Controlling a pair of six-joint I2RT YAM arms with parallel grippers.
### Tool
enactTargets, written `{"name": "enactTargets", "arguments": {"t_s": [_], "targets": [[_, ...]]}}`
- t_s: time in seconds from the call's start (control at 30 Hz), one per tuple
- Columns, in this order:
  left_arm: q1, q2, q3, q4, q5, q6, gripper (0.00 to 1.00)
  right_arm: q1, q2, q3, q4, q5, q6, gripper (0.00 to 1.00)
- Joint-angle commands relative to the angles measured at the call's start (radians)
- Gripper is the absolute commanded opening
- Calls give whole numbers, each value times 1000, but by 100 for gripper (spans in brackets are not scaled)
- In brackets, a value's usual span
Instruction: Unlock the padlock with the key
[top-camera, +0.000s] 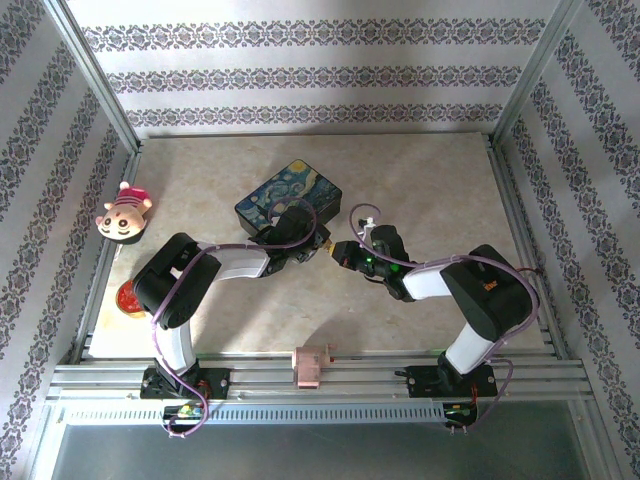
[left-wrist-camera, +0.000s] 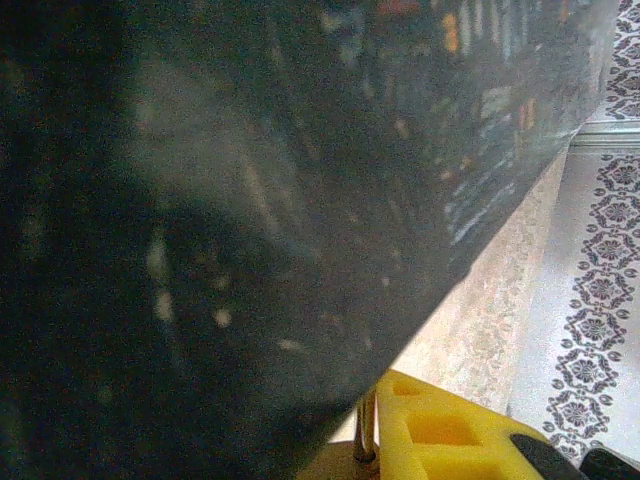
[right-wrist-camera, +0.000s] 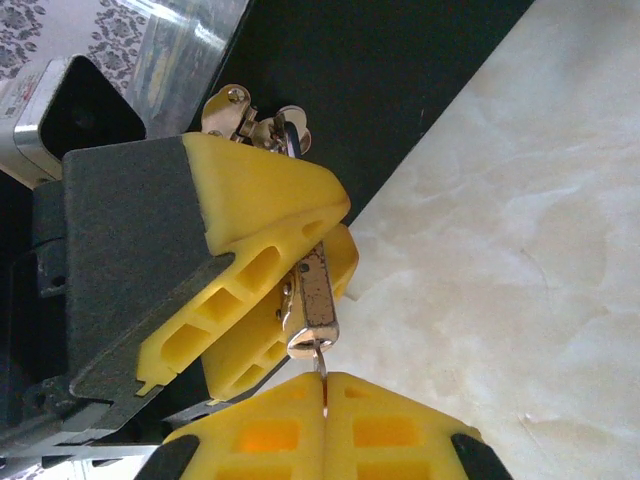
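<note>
- Padlock (right-wrist-camera: 313, 295): clamped between the yellow fingers of the left gripper (right-wrist-camera: 335, 235), just beside the painted box (right-wrist-camera: 420, 80). Its long axis points at the right gripper (right-wrist-camera: 325, 388), keyhole end nearest.
- Right gripper: fingers pressed together on the key (right-wrist-camera: 321, 364), blade in line with the padlock, meeting its base.
- Coming move, as judged: a twist about this shared axis.

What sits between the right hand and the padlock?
A thin metal sliver, apparently the key, pinched in the right hand and reaching the padlock; right wrist view.
</note>
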Motion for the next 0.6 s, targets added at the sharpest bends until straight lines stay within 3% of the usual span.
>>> {"name": "enactTargets", "arguments": {"t_s": [0.0,0.23,0.33,0.43,0.57], "targets": [[-15,44,-15,-69,177,-96,0,-12,39,12,183,-18,49,0],[-21,47,-9,-73,190,-90,0,-23,47,13,219,-5,62,0],[-24,50,-7,-72,200,-92,0,-26,47,22,208,-2,64,7],[-24,47,-12,-64,203,-97,0,-25,45,27,192,2,55,0],[-26,36,-11,-68,209,-93,0,-29,45,31,130,37,38,0]]}}
